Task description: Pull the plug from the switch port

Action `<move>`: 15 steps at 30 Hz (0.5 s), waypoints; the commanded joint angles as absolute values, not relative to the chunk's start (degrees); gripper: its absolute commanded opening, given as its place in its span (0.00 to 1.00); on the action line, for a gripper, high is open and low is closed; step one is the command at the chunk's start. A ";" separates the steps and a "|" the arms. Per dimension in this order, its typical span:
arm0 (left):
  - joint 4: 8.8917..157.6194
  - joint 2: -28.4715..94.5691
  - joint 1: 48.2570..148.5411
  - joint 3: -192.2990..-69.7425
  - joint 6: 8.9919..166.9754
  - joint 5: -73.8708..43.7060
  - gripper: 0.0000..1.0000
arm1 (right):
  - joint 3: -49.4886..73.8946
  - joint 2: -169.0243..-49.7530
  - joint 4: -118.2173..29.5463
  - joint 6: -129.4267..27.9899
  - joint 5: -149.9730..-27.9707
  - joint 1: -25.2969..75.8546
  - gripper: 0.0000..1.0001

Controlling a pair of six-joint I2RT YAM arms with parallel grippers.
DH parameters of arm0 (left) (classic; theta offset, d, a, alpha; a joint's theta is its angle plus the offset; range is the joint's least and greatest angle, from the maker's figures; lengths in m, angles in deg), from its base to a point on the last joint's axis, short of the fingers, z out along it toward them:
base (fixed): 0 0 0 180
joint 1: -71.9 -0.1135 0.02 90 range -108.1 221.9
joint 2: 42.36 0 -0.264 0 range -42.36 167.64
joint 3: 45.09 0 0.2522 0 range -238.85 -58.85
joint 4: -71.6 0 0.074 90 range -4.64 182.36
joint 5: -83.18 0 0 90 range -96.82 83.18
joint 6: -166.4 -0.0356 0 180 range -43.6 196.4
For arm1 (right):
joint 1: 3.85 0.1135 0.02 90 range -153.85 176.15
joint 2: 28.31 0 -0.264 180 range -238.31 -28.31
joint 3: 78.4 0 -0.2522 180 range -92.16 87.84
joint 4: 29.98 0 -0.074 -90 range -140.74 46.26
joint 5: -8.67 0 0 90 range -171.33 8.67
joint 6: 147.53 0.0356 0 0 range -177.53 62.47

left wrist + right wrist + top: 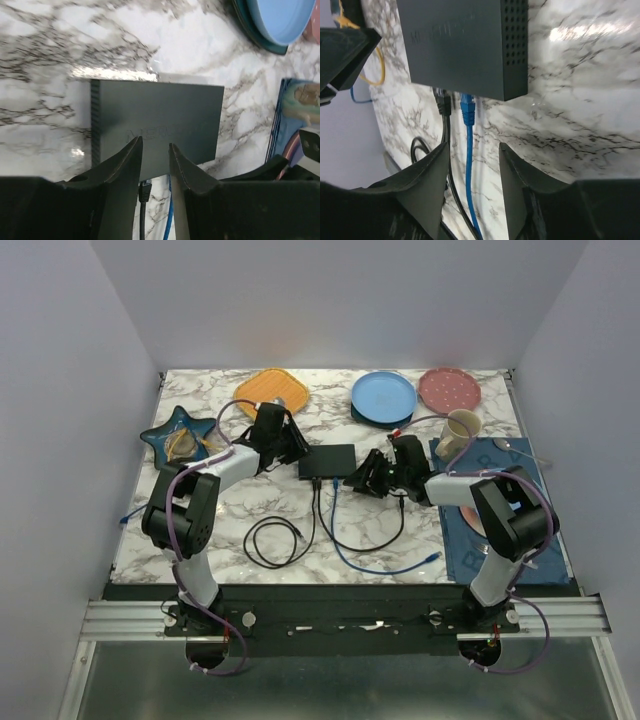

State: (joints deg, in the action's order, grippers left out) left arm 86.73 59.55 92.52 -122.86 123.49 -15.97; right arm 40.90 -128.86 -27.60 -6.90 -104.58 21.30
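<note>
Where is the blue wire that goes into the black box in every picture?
Top view: blue wire curls from the switch toward the lower right.
Left wrist: blue wire, a sliver at the bottom middle.
Right wrist: blue wire runs down the centre.
Shared landmark: the switch, in all three.

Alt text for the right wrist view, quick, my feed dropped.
A flat matte-black switch box lies on the white marble table, with a black cable plug and a blue cable plug seated side by side in its edge. The right gripper hovers with jaws open, the blue cable running between them.
</note>
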 commanded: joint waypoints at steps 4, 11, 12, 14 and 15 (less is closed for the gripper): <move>83.43 63.55 93.78 -122.40 124.66 -27.73 0.35 | 41.26 -132.62 -16.49 -2.25 -110.25 22.26 0.55; 84.83 65.66 93.78 -122.22 124.83 -28.97 0.34 | 36.96 -136.41 -17.72 -1.28 -109.02 23.31 0.52; 84.92 65.83 93.78 -122.22 124.83 -28.97 0.34 | 36.51 -137.28 -18.86 -1.20 -108.76 23.31 0.51; 85.27 66.19 93.78 -122.48 124.83 -28.79 0.34 | 35.81 -138.08 -19.57 -1.20 -108.58 23.49 0.50; 85.27 66.36 93.78 -122.66 124.83 -28.79 0.34 | 35.20 -138.52 -20.79 -1.28 -107.97 23.57 0.50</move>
